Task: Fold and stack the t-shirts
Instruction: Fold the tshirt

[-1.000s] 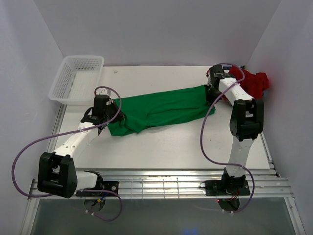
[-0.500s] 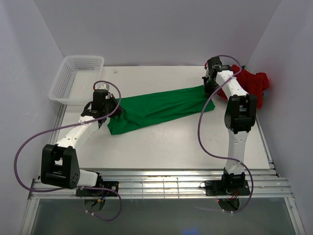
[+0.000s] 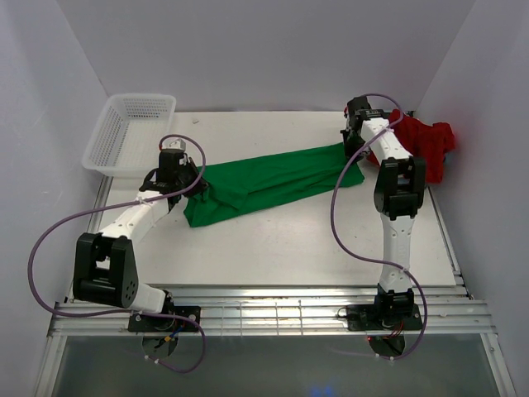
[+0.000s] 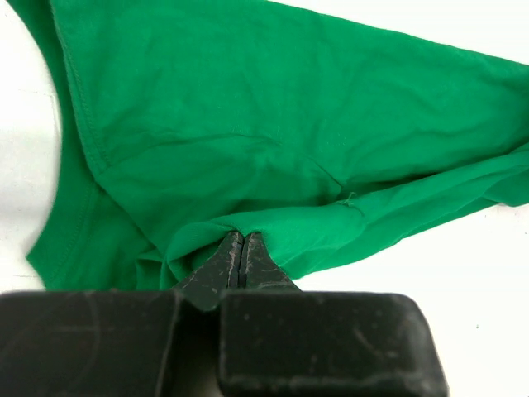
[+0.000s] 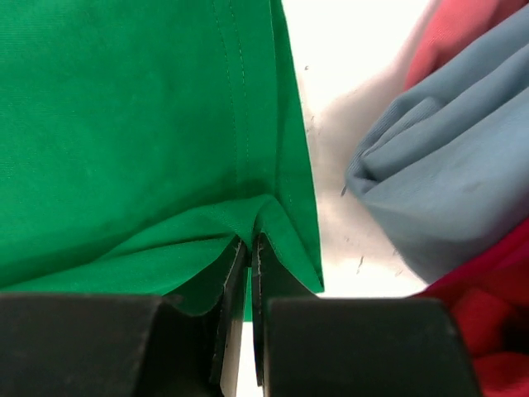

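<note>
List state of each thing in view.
green t-shirt: stretched out, partly folded, pinched at both ends
red t-shirt: crumpled, far right corner
blue-grey t-shirt: bunched beside the red one
basket: upright, looks empty
left gripper: shut on green t-shirt
right gripper: shut on green t-shirt

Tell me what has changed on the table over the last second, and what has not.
Both arms reached farther from their bases, toward the back wall. The left gripper and right gripper, each shut on an end of the bright green cloth t-shirt, drew it slightly that way. Nothing was released or newly grasped. The white plastic mesh basket and the crumpled red t-shirt stayed put.
</note>
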